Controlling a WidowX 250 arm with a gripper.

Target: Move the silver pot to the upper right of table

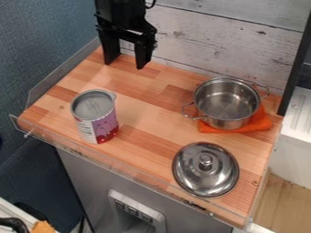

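My gripper (126,62) hangs over the upper left corner of the wooden table, its two fingers apart and nothing between them. The silver pot (226,102), uncovered and empty, stands at the table's right side toward the back, well to the right of the gripper. It has two loop handles and rests partly on a folded orange cloth (265,122).
A round metal lid (205,169) with a knob lies at the front right of the table (148,113). A purple and white can (97,117) stands at the left. A whitewashed plank wall borders the back, and a low clear rail runs along the front edge.
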